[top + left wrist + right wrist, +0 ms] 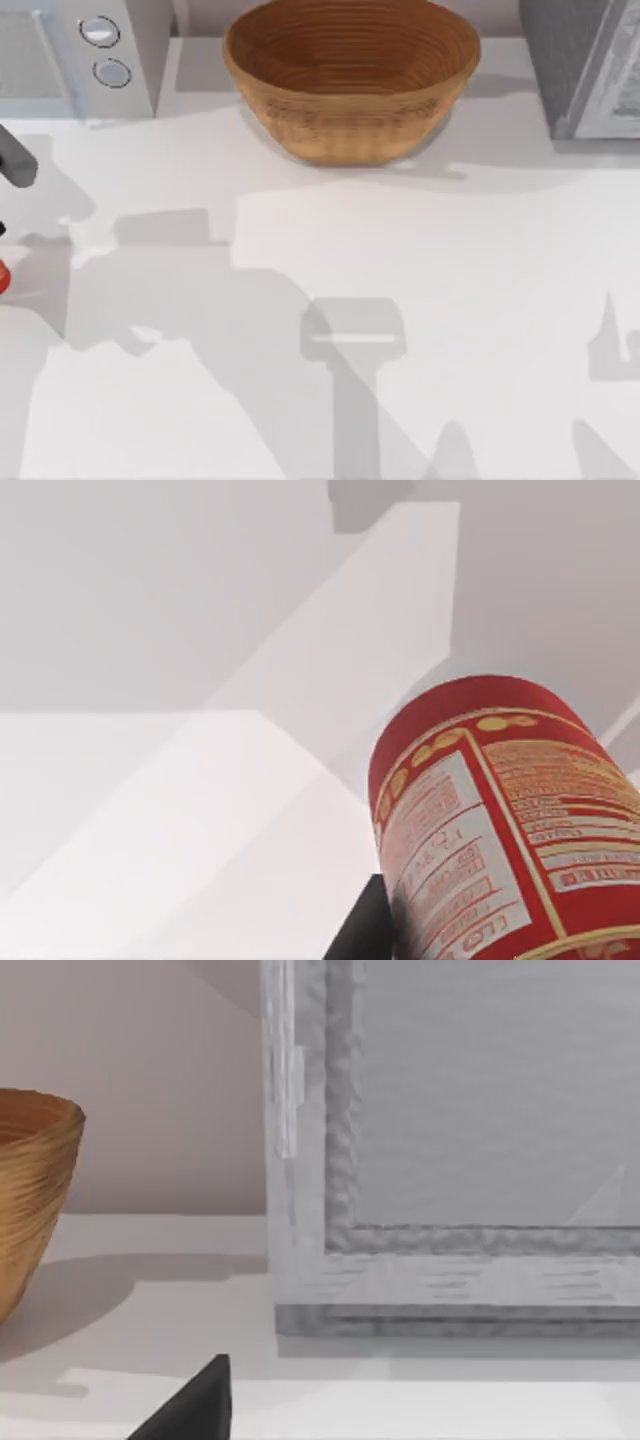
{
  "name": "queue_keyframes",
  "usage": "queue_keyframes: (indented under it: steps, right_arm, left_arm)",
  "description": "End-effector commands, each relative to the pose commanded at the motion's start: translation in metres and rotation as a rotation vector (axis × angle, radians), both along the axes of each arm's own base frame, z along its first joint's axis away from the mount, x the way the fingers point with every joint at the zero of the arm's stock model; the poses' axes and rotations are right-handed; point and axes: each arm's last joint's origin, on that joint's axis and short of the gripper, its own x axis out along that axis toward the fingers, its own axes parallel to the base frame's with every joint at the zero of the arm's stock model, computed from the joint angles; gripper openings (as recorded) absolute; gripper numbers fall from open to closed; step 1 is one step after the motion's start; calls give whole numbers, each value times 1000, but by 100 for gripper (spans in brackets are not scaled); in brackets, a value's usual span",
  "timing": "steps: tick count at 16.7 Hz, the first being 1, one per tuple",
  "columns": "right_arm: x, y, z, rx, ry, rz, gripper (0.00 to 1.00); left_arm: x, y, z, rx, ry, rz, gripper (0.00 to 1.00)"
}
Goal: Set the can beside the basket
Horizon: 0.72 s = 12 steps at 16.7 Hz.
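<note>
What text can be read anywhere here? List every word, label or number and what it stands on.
None can be read.
The can, seen in the left wrist view: white label panels of printed lines, too blurred to read.
The appliance at the table's back left: two unmarked dials.

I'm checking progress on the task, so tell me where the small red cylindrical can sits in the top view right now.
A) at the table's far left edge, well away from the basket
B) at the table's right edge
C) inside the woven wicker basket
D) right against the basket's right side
A: the small red cylindrical can shows at the far left edge, while the tan woven wicker basket stands at the back centre.
</note>
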Motion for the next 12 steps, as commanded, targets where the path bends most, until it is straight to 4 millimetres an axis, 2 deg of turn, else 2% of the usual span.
queue_keyframes:
  steps: [1,2,12]
  right_arm:
    - [0,0,0,0,0,0,100]
    - [0,0,0,0,0,0,100]
    - [0,0,0,0,0,0,100]
  left_arm:
    - [0,0,0,0,0,0,2]
    - [0,0,0,0,0,0,0]
    - [1,-3,0,0,1,3,0]
